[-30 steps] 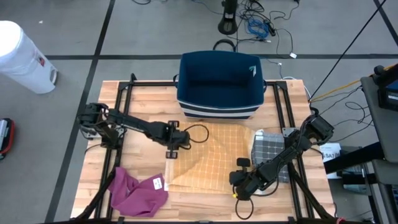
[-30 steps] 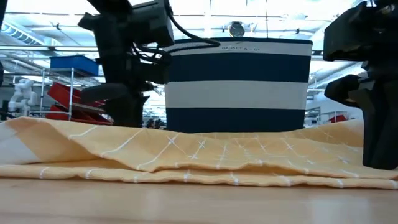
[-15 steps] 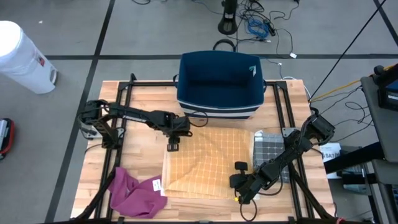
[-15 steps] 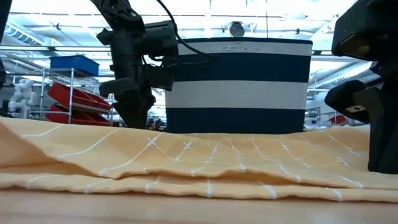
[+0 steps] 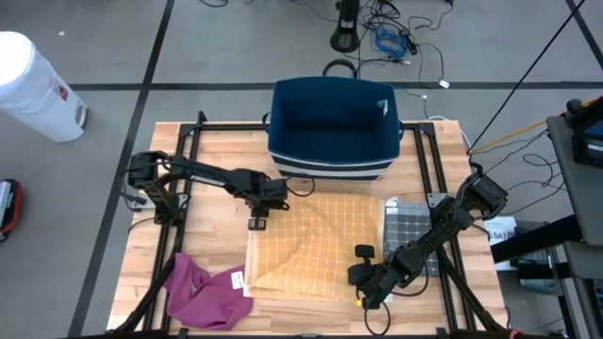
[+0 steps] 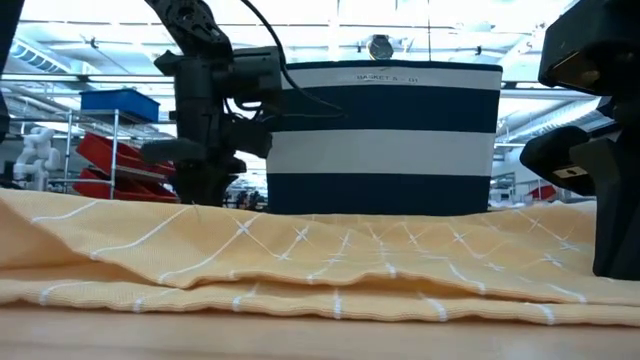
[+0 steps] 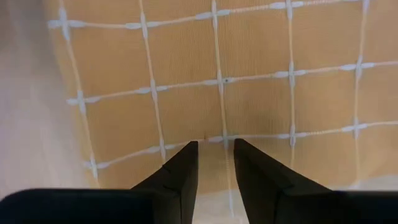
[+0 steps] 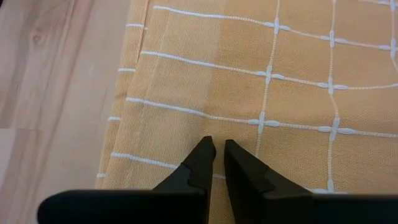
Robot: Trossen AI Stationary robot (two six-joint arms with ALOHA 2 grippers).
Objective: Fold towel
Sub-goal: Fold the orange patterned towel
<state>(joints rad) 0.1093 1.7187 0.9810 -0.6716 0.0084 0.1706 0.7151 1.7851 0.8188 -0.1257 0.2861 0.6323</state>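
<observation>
High view is showing me the yellow checked towel lying partly folded mid-table, in front of the navy basket. I am seeing the left gripper hovering at the towel's far left corner, fingers parted a little with nothing between them. The right gripper is sitting at the towel's near right edge, fingers nearly together; whether they are pinching cloth I cannot tell.

Striped navy basket, magenta cloth

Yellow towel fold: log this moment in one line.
yellow towel: partly folded, flat | left gripper: at its far-left corner | right gripper: shut on near-right edge
</observation>
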